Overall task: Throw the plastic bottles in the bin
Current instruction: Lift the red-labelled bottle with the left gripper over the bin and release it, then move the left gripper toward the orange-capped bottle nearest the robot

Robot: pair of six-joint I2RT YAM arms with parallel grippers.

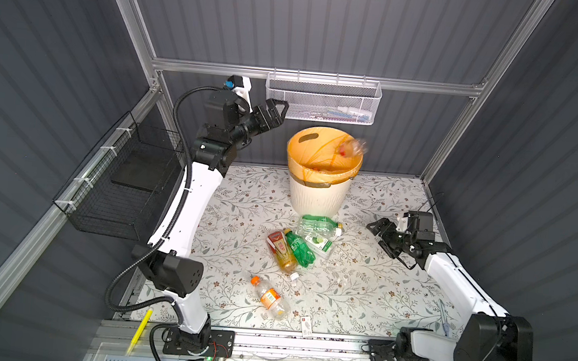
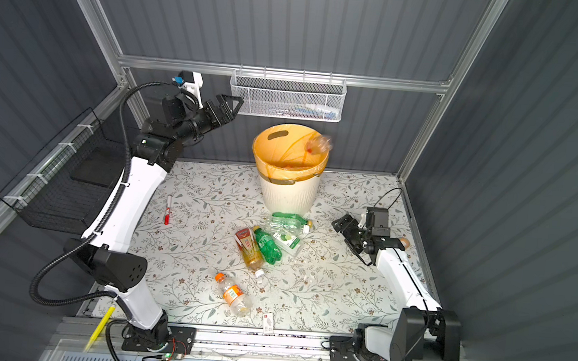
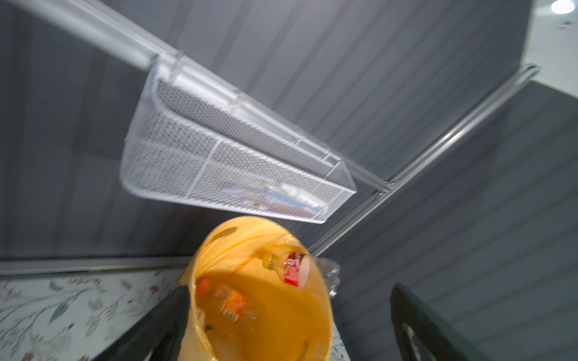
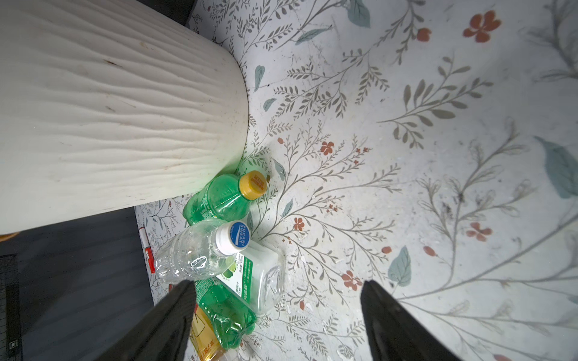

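While a blurred bottle [image 1: 353,147] hangs at the bin's [image 1: 314,198] two-o'clock rim | left gripper [image 1: 279,114] jaws spread, empty | right gripper [image 1: 380,237] jaws spread, empty | you should release nearer centre.

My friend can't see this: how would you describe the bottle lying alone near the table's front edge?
Find the cream bin at the back of the flowered table. Come forward past the heap of bottles at its foot to a clear bottle lying by itself. Unlike them, it has an orange cap and label.
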